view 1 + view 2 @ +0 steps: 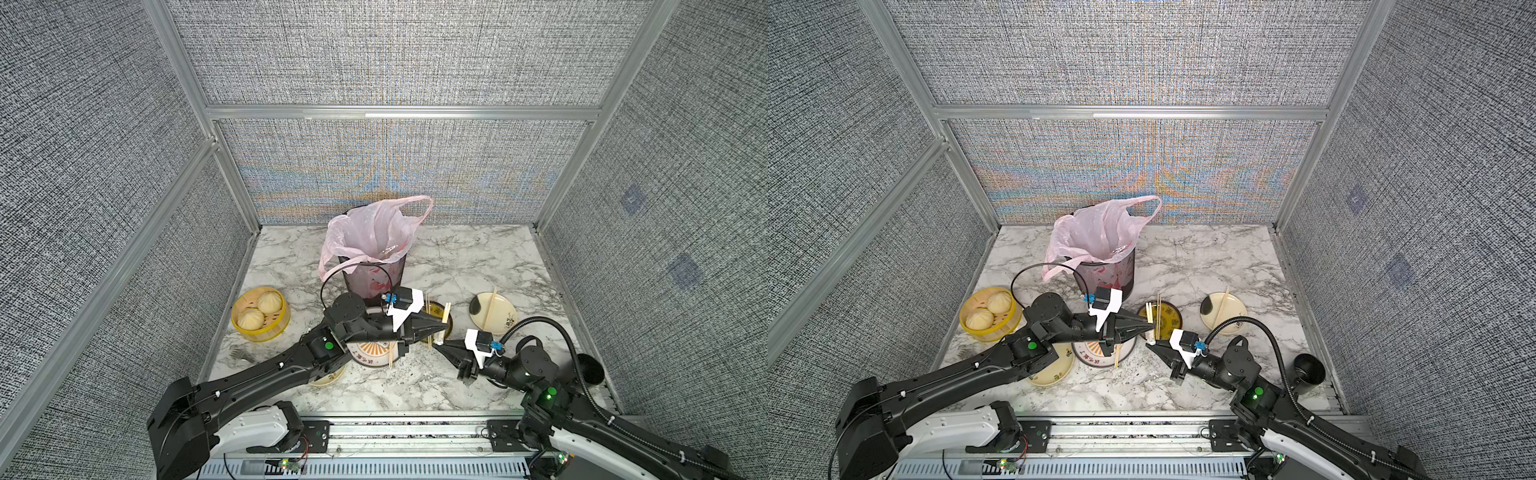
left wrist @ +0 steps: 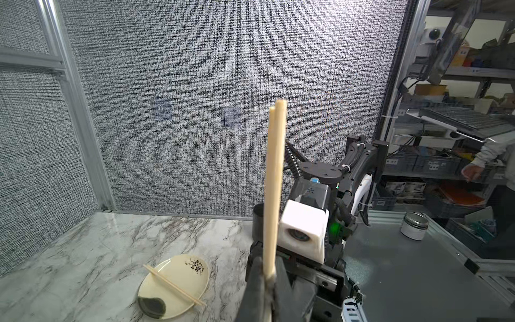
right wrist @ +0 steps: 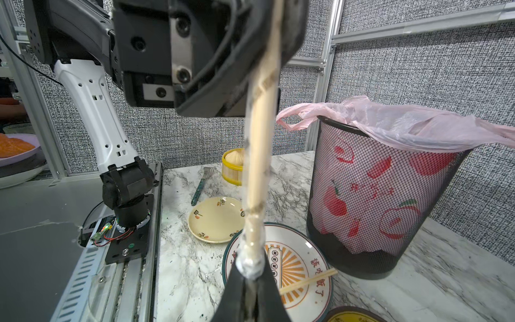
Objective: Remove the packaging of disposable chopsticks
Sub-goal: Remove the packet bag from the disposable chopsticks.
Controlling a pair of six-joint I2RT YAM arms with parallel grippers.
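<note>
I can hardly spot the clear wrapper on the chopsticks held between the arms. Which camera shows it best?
Right wrist view: the crinkled clear sleeve wraps the sticks, its bunched end pinched in the right gripper. Both top views show only a pale speck there; the left wrist view shows bare sticks.

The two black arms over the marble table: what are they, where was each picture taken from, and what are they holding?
They are two robot arms, each ending in a two-finger gripper. Two pictures look down from overhead; the other two come from a camera on each wrist. On the marble table stand a mesh bin lined with a pink bag, a yellow steamer with two buns, and several plates, some with bare chopsticks. The left gripper is shut on a chopstick pair; the right gripper pinches the end of its clear sleeve.
</note>
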